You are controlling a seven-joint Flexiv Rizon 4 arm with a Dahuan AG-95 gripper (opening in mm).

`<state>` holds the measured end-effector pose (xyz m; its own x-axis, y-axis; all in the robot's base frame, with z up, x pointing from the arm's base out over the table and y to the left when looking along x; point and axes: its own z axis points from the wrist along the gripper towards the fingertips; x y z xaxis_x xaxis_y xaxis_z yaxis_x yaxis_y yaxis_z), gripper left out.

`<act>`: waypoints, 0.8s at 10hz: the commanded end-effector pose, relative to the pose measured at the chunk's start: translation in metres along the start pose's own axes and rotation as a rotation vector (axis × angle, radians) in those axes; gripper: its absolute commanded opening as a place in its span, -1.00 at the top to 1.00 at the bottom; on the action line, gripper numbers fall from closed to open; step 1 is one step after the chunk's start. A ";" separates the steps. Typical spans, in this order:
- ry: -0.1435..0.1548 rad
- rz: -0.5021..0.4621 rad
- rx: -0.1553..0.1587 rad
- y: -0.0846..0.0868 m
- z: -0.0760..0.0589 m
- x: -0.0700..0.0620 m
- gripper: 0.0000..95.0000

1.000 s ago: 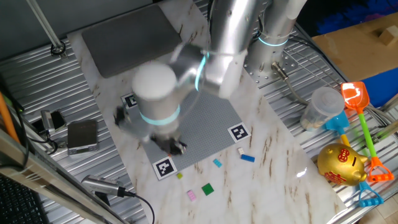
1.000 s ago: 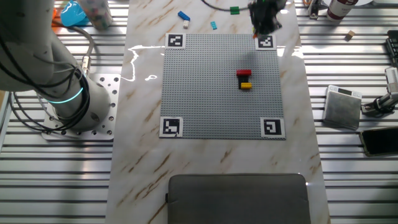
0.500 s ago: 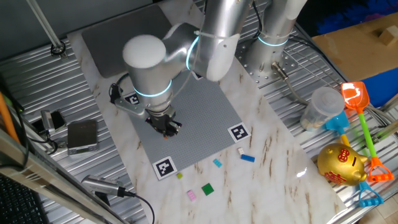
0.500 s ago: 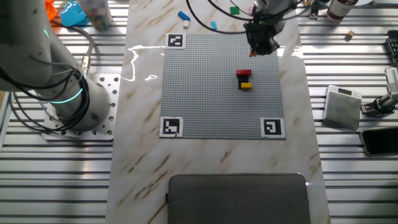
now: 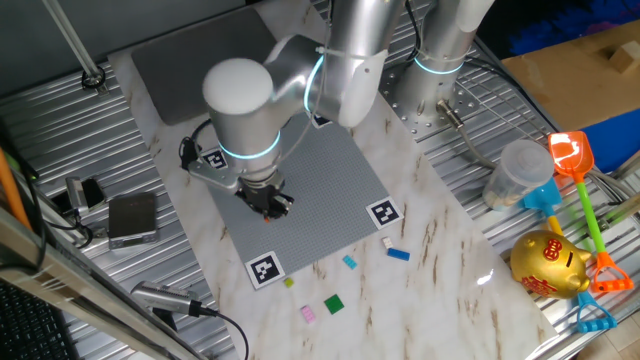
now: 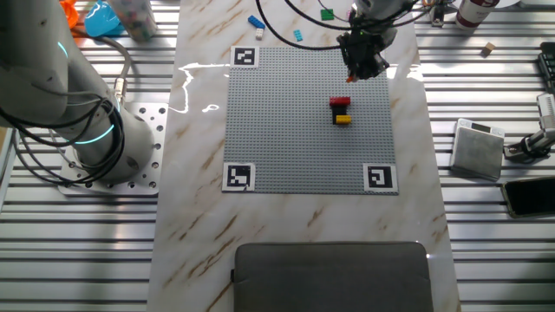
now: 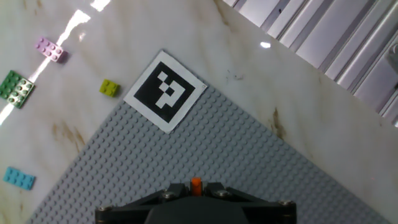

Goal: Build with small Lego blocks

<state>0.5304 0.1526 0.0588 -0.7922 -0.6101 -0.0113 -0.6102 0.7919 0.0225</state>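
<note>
My gripper (image 7: 196, 186) is shut on a small orange Lego block (image 7: 196, 183) that pokes out between the jaws. It hangs over the grey studded plate (image 6: 286, 139), near the plate's marker corner (image 7: 165, 92). In the other fixed view the gripper (image 6: 361, 68) stands a little beyond a red, black and yellow stack (image 6: 341, 111) on the plate. Off the plate, loose blocks lie on the marble: pink (image 7: 48, 49), green (image 7: 15, 88), yellow (image 7: 110, 88), light blue (image 7: 18, 178), blue (image 5: 399, 254) and white (image 5: 387, 242). The arm hides the stack in one fixed view, where the gripper (image 5: 268, 203) is low over the plate.
A dark grey pad (image 6: 329, 276) lies past the plate's far side from the loose blocks. A gold piggy bank (image 5: 548, 262), toy shovels (image 5: 575, 165) and a plastic cup (image 5: 515, 175) sit to the right. A small box (image 6: 478, 147) and cables rest on the slatted metal surface.
The gripper has moved from the marker corner inward over the plate towards the stack, still shut on the orange block. In the last half second it shifted only slightly.
</note>
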 end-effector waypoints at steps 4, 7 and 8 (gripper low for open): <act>-0.021 0.191 -0.004 -0.020 0.006 0.010 1.00; -0.023 0.206 -0.006 -0.042 0.008 0.028 1.00; -0.031 0.220 -0.012 -0.048 0.009 0.034 1.00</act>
<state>0.5304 0.0914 0.0501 -0.9078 -0.4176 -0.0375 -0.4190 0.9070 0.0419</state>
